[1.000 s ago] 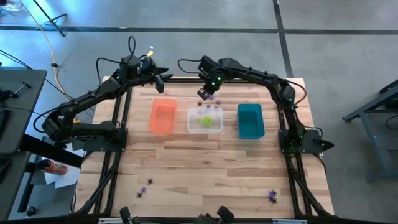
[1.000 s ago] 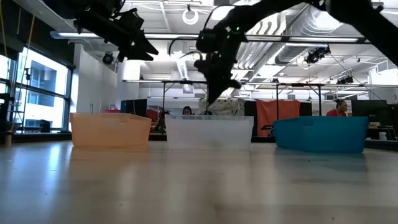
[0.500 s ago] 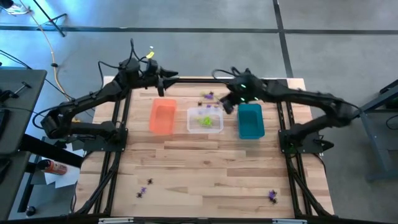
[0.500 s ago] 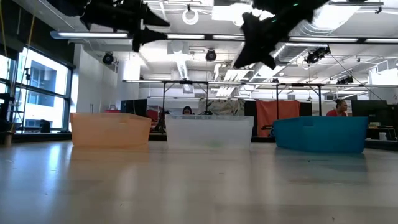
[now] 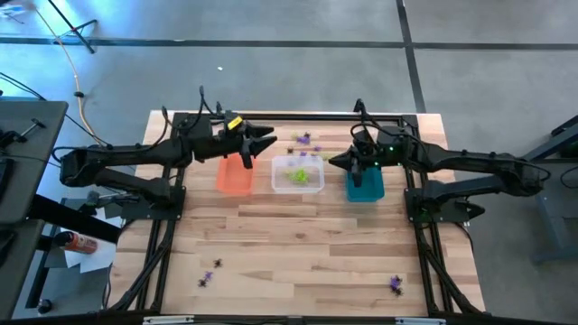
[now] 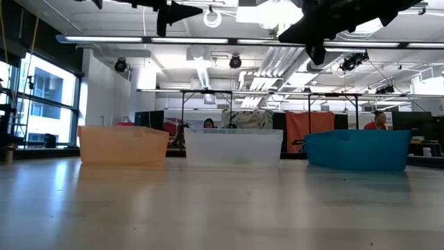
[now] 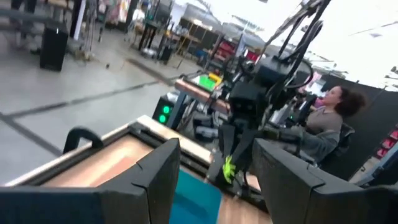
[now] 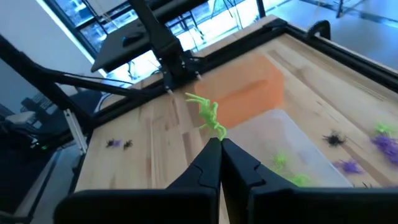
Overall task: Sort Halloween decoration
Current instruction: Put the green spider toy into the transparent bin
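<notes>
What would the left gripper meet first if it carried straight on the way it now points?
Probably the right gripper. The left gripper, jaws open, points across the table above the clear bin, and its wrist view frames the right gripper, with a green trinket, straight ahead. Depth is unclear.

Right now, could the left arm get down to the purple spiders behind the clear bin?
Probably yes: the left gripper hangs open above the orange bin, and nothing stands between it and the purple spiders behind the clear bin.
</notes>
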{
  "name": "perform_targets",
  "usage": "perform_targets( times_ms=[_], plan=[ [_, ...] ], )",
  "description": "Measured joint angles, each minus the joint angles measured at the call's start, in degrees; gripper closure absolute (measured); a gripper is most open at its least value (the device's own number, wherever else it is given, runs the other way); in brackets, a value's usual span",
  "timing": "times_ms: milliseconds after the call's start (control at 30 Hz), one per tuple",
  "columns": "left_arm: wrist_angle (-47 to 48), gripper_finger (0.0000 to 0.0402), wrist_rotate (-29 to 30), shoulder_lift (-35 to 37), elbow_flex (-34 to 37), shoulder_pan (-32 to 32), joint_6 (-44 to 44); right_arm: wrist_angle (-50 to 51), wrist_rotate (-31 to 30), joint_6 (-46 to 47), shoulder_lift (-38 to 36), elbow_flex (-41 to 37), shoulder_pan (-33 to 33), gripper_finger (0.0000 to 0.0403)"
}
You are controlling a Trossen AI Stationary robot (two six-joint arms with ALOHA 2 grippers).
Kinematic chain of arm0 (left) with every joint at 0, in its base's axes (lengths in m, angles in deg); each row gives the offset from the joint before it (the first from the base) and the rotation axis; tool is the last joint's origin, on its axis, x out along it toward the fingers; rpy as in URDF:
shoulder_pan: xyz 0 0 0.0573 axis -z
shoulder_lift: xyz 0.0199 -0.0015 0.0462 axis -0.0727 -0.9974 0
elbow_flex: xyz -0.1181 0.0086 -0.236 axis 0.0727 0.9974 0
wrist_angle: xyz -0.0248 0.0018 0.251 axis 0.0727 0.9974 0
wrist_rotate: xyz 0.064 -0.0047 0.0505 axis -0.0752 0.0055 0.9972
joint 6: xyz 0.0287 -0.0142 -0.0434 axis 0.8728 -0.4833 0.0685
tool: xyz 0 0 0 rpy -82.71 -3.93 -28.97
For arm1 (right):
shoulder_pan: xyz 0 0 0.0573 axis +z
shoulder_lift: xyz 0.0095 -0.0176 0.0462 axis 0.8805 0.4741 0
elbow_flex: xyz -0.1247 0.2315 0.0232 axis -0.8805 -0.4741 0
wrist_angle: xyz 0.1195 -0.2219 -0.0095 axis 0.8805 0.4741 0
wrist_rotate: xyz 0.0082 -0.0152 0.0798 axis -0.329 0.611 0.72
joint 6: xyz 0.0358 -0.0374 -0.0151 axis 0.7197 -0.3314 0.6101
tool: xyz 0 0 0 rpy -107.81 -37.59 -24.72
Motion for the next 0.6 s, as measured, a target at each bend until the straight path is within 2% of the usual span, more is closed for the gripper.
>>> perform_targets(
  times_ms=[333, 433, 600],
  plan=[
    [1.1, 0.0213, -1.0, 0.0, 0.0, 0.1, 6.0, 0.1, -3.1, -1.6, 3.0, 0.7, 1.5, 0.0403],
    [1.1, 0.0213, -1.0, 0.4, 0.0, 0.1, 8.8, 6.1, -4.2, -4.1, 7.6, 6.0, 0.8, 0.0403],
    [0.0, 0.0213, -1.0, 3.3, 0.0, -1.1, 10.3, 22.2, -4.5, -14.1, 19.8, 19.4, -0.4, 0.0403]
  ],
)
